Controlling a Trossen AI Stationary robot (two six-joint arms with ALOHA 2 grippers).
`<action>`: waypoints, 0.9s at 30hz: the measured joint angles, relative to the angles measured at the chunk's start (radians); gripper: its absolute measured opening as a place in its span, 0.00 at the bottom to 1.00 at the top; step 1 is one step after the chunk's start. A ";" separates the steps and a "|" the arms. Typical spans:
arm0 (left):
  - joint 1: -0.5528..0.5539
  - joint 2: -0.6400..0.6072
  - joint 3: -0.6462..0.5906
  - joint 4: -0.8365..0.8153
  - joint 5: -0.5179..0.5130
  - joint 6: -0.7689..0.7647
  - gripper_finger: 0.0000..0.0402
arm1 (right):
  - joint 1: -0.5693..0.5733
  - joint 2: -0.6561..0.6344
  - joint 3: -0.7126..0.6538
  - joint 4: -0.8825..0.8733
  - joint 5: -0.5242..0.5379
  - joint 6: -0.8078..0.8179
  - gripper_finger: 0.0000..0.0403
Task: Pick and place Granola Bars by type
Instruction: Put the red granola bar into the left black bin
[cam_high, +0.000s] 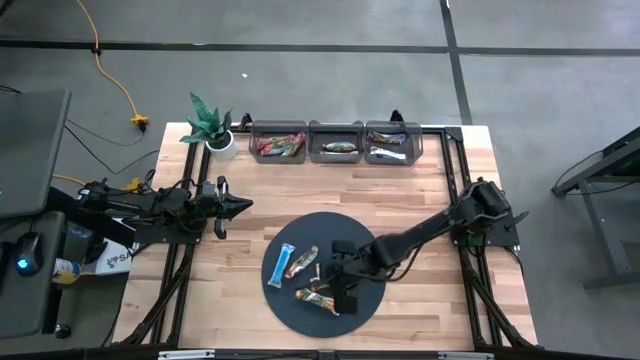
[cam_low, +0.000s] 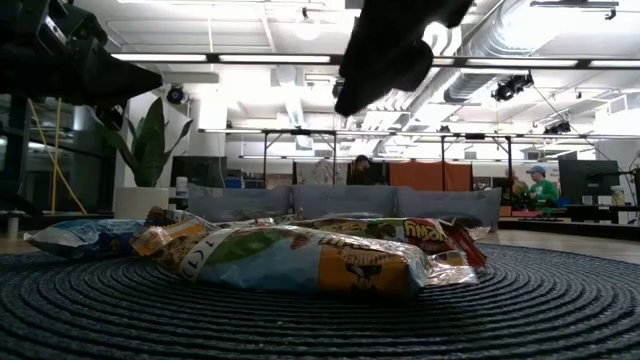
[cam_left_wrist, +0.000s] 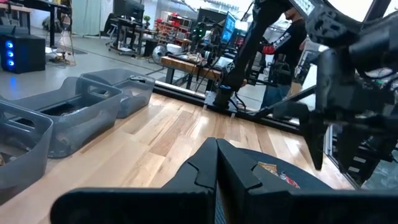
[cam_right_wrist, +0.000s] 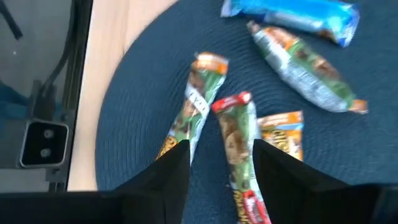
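Observation:
Several granola bars lie flat on a dark round disc (cam_high: 352, 232): a light blue one (cam_high: 283, 264), a silvery green-brown one (cam_high: 301, 262) and a cluster (cam_high: 318, 294) near the disc's front. In the right wrist view the cluster shows as a red bar (cam_right_wrist: 239, 146), a green-brown bar (cam_right_wrist: 194, 109) and an orange-ended bar (cam_right_wrist: 285, 134). My right gripper (cam_right_wrist: 221, 152) is open above the cluster, with a finger on either side of the red bar. The low view shows this gripper (cam_low: 395, 50) well clear above the bars (cam_low: 300, 255). My left gripper (cam_high: 236, 206) waits shut over the table's left part.
Three clear bins (cam_high: 336, 142) stand in a row at the table's far edge, each with bars in it. A potted plant (cam_high: 212, 128) is at the far left corner. Bare wood (cam_high: 420, 190) lies between the disc and the bins. People show in the room beyond.

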 joint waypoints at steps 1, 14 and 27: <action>0.000 0.000 0.000 0.000 0.000 0.000 0.00 | 0.006 0.011 0.000 0.001 0.000 0.000 0.40; 0.000 0.000 0.000 0.000 0.000 0.000 0.00 | 0.030 0.100 0.000 0.002 0.047 0.000 0.46; 0.000 0.000 0.000 0.000 -0.001 0.000 0.00 | 0.029 0.132 0.000 -0.002 0.098 0.002 0.46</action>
